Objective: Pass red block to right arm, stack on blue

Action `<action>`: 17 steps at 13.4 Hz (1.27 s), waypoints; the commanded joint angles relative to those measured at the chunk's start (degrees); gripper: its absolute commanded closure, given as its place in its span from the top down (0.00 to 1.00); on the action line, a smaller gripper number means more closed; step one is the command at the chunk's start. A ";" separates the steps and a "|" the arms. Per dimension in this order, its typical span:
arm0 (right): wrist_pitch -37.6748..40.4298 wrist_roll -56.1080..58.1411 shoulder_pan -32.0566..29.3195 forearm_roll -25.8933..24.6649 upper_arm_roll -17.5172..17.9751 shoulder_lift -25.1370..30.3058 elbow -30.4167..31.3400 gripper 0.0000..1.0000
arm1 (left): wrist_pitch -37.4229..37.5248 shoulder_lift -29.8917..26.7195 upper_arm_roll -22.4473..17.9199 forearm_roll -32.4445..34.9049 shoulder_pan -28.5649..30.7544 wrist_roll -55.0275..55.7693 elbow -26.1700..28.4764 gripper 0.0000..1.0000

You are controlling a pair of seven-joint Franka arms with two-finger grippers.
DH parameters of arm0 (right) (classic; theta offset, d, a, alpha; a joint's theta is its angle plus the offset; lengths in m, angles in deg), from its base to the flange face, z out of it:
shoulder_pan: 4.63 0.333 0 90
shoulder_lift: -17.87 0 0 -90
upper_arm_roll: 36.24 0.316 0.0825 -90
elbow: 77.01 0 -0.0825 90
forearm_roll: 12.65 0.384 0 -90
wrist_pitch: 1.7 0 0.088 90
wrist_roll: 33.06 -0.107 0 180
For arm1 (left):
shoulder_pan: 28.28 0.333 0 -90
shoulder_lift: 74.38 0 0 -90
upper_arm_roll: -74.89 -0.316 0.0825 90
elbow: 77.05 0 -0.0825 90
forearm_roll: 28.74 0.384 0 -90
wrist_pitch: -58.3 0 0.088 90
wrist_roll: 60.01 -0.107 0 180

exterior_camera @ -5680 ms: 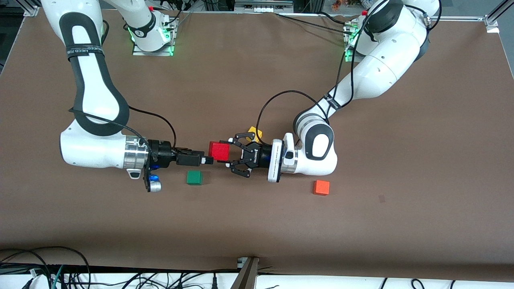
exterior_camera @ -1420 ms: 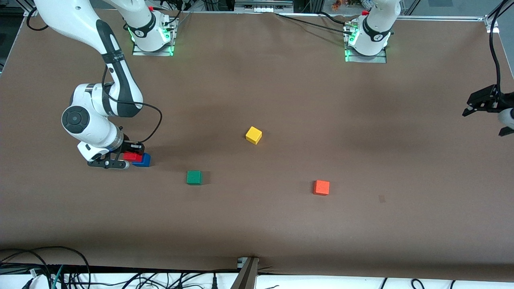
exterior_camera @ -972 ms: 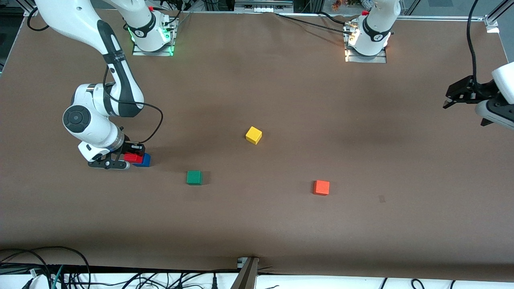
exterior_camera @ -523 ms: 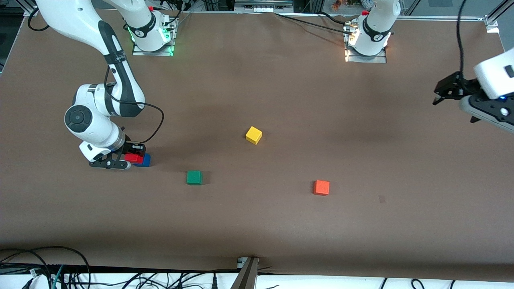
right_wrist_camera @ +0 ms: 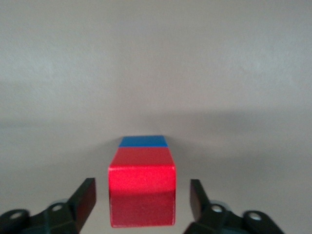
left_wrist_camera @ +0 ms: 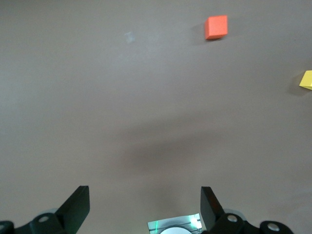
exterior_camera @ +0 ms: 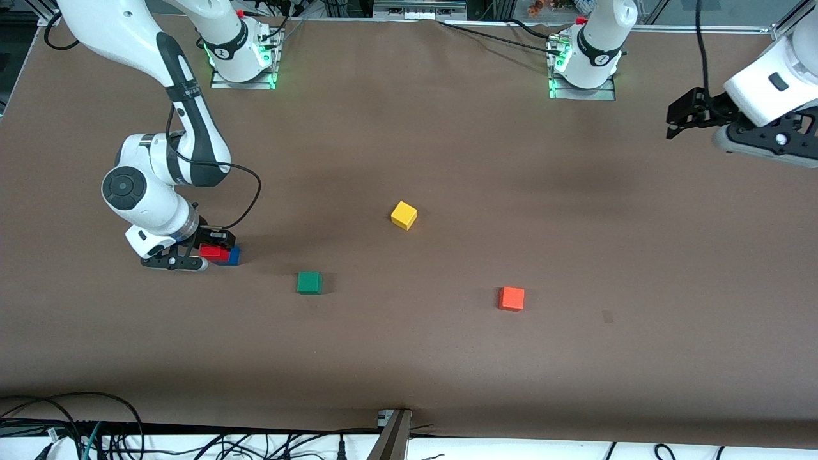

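The red block (exterior_camera: pixel 213 252) sits on top of the blue block (exterior_camera: pixel 232 257) toward the right arm's end of the table. In the right wrist view the red block (right_wrist_camera: pixel 142 192) covers most of the blue block (right_wrist_camera: pixel 143 141), whose edge alone shows. My right gripper (exterior_camera: pixel 215 245) is low around the red block and open, with a gap on each side between its fingers (right_wrist_camera: pixel 86 197) and the block. My left gripper (exterior_camera: pixel 672 121) hangs open and empty over the left arm's end of the table, its fingers (left_wrist_camera: pixel 75 209) wide apart.
A yellow cube (exterior_camera: pixel 404 215) lies mid-table. A green cube (exterior_camera: pixel 309 282) and an orange cube (exterior_camera: pixel 512 298) lie nearer the front camera. The left wrist view shows the orange cube (left_wrist_camera: pixel 216 27) and the yellow cube (left_wrist_camera: pixel 307 79). Cables run along the table's front edge.
My right gripper's fingers have come apart from the red block, which stays on the blue one. The left arm has lifted and swung back toward its base.
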 commanded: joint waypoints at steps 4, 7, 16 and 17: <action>17.11 0.75 -0.32 -0.92 -0.57 2.53 -11.14 1.00 | -1.89 -1.50 -0.49 -1.04 0.23 3.74 3.51 1.00; 34.51 1.19 -0.32 -0.83 -1.01 2.44 -23.80 1.00 | -2.24 -0.89 -0.49 -0.87 0.23 3.74 3.25 1.00; 54.16 6.29 -3.20 -0.13 -1.99 5.86 -36.06 1.00 | -3.21 -0.36 -0.40 -1.13 0.14 3.74 2.10 1.00; 54.43 6.11 -5.05 -0.04 -0.15 7.87 -35.27 1.00 | -3.21 -0.36 -0.40 -1.22 0.14 3.74 2.10 1.00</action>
